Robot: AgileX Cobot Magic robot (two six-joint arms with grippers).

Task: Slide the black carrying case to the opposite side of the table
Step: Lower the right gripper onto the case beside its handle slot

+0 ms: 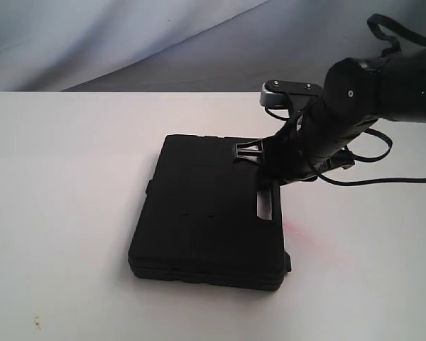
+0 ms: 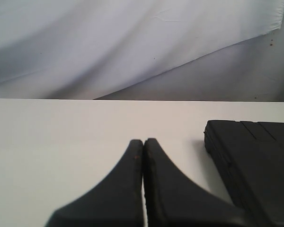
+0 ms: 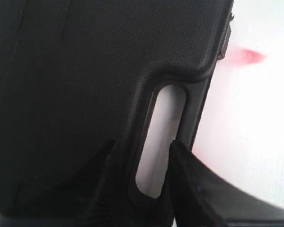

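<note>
- The case (image 1: 206, 213) lies flat at the centre of the exterior frame, on the table (image 1: 71, 177), with its handle slot (image 1: 265, 206) towards the right of the frame.
- The right gripper (image 1: 259, 167) comes in from the right of the frame and is moving in above the case by the slot. In the right wrist view its fingers (image 3: 109, 184) stand part open on either side of the slot's end. They do not pinch anything yet.
- The left gripper (image 2: 143, 141) has its fingers pressed together and holds nothing. The case shows at the lower right of its view, near it but apart.
- Progress, as a judgement: contact is not yet made, and the case sits mid-table, so much of the slide looks left to do.
- Open room: bare white top fills the left of the exterior frame, and more lies along the bottom.
- Edges: the table's far edge runs across the upper frame, a little beyond the case. No left or near edge is in view.
- A red smear (image 1: 295, 226) lies just beside the case's right edge. It is flat and should not snag.
</note>
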